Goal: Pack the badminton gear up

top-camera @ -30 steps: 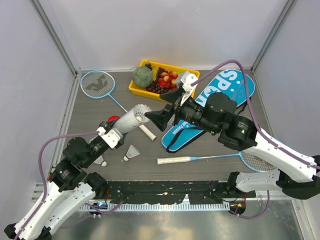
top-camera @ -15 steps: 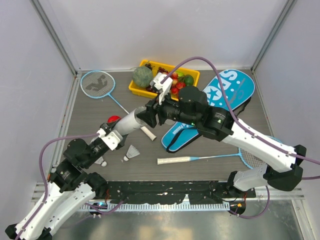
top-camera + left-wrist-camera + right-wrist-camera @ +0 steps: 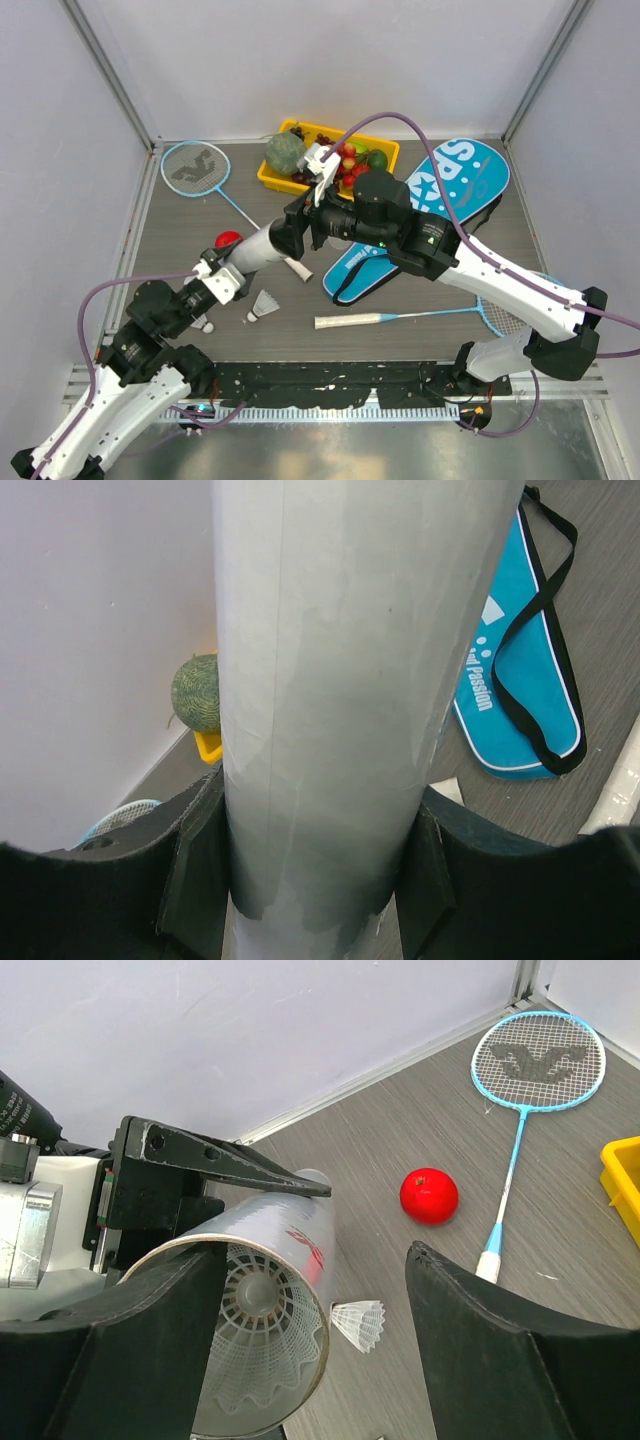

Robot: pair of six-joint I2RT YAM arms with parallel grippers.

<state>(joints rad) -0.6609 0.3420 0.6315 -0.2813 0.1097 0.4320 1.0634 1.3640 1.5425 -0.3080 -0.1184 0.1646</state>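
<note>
My left gripper (image 3: 222, 275) is shut on the white tube (image 3: 258, 247), which tilts up toward the right; in the left wrist view its pads (image 3: 195, 865) clamp the tube (image 3: 330, 680). My right gripper (image 3: 290, 228) stands open at the tube's mouth. In the right wrist view a shuttlecock (image 3: 262, 1350) sits inside the tube (image 3: 290, 1245), and the right gripper (image 3: 315, 1260) holds nothing. Two more shuttlecocks (image 3: 263, 306) (image 3: 201, 322) lie on the table. One racket (image 3: 195, 167) lies at the back left, another (image 3: 400, 317) near the front. The blue bag (image 3: 455, 180) lies at the right.
A small red ball (image 3: 228, 239) rests below the tube, beside the back-left racket's handle. The yellow tray (image 3: 270, 180) with fruit and a green melon (image 3: 285, 153) stands at the back centre. Grey walls close the table on three sides.
My right gripper has moved left onto the tube's mouth. The shuttlecock that stuck out of the mouth a second ago now sits inside the tube. The left arm has barely moved.
</note>
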